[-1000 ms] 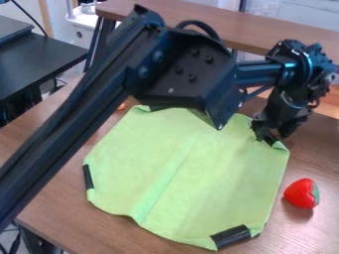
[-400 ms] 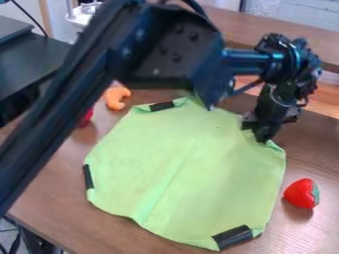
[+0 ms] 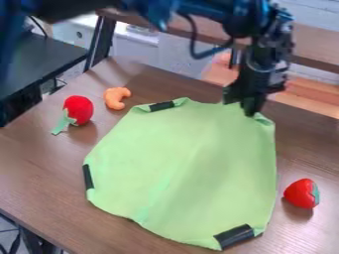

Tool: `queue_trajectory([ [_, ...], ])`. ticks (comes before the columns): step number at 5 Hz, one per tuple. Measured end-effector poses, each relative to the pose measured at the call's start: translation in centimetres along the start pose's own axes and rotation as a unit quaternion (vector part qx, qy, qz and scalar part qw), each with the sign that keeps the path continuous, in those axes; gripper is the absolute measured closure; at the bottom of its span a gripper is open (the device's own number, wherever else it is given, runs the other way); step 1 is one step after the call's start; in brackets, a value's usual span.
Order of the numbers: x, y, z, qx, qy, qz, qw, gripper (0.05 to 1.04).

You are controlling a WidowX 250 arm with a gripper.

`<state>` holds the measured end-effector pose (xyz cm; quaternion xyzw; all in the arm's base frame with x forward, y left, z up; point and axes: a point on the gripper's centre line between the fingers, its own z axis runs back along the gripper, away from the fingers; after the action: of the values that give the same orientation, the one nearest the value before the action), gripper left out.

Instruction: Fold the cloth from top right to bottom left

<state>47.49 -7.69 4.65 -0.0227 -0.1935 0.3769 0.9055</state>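
Clamped with the jaws on the top right corner of the cloth [image 3: 185, 163]. For folding, should go down-left from the jaws.

A brown, wood-grained table [image 3: 39, 163] carries 1 broad, light green fabric cloth [image 3: 179, 168] in the middle, with 3 black strips [image 3: 234, 237] along its edge. Towards the far left lie 2 toys: a round red one with a pale green end [image 3: 78, 109] and, to its right, a curved orange one [image 3: 115, 97]. On the right, just beside the cloth, sits 1 red, strawberry-shaped toy with a green top [image 3: 301, 193].
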Motion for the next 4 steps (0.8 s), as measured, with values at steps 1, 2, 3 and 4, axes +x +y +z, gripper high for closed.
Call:
queue_trajectory([
  [1,0.7,3.9,0.3,-0.005,-0.002,-0.018,0.9998,1.02],
  [2,1.2,8.2,0.1,-0.012,-0.012,-0.048,0.9987,1.023],
  [3,2.3,11.8,0.0,-0.021,-0.024,-0.058,0.9978,1.024],
  [4,2.8,13.9,1.4,-0.041,-0.026,-0.058,0.9971,1.024],
])
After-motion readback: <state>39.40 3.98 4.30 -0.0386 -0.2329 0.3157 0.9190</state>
